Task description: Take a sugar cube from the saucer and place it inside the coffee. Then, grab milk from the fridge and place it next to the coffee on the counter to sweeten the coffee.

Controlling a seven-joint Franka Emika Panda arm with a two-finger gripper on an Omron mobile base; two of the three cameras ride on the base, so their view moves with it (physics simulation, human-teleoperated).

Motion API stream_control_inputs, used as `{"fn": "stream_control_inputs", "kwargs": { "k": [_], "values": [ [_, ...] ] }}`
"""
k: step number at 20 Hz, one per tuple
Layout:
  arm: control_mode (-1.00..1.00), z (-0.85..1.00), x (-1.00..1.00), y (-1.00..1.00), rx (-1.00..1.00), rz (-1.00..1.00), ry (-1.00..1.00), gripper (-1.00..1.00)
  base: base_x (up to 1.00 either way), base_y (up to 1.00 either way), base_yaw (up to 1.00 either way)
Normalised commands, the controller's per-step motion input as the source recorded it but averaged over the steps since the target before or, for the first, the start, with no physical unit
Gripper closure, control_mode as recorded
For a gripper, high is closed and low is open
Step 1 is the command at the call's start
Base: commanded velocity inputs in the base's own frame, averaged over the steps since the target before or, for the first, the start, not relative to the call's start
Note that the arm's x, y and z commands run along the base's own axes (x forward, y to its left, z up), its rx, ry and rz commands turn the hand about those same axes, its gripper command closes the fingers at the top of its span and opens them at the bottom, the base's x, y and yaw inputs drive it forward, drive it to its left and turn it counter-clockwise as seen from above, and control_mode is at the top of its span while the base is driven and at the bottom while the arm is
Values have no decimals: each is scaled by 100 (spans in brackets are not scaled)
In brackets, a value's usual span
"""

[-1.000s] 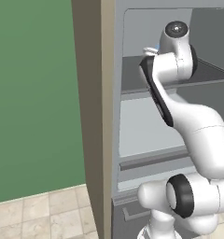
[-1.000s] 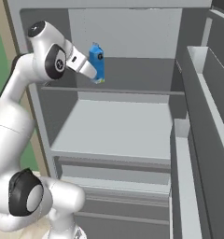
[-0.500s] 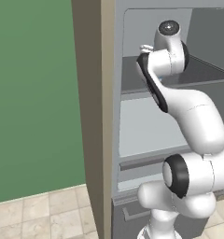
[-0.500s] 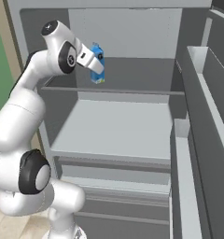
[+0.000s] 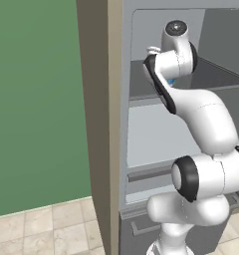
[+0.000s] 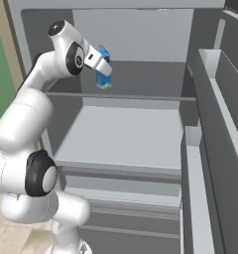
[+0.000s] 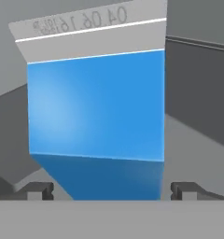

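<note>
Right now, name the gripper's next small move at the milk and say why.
Probably close the jaws. The gripper is open with a fingertip on each side of the milk, which stands on the upper fridge shelf; the carton looks centred between them, not yet gripped.

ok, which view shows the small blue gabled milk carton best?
The hand view: the small blue gabled milk carton sits close and centred between the open gripper's fingertips, with its printed top visible. The right base view shows the carton small and partly hidden behind the gripper on the fridge's upper shelf. The left base view shows a blue sliver behind the arm.
</note>
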Motion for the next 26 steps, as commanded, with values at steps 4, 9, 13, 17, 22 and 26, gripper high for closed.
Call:
{"fn": "stream_control_inputs", "kwargs": {
  "k": [4,9,13,17,22,26],
  "values": [
    [-100,-9,12,0,-6,0,-1,-100,0,0,0],
    [-100,-10,8,-2,-3,0,-1,-100,0,0,0],
    [-100,0,0,-6,0,0,0,-100,0,0,0],
    [-100,-2,0,-1,0,0,0,-100,0,0,0],
    [-100,-6,0,-2,0,0,0,-100,0,0,0],
    [-100,-6,0,0,0,0,0,-100,0,0,0]
  ]
}}
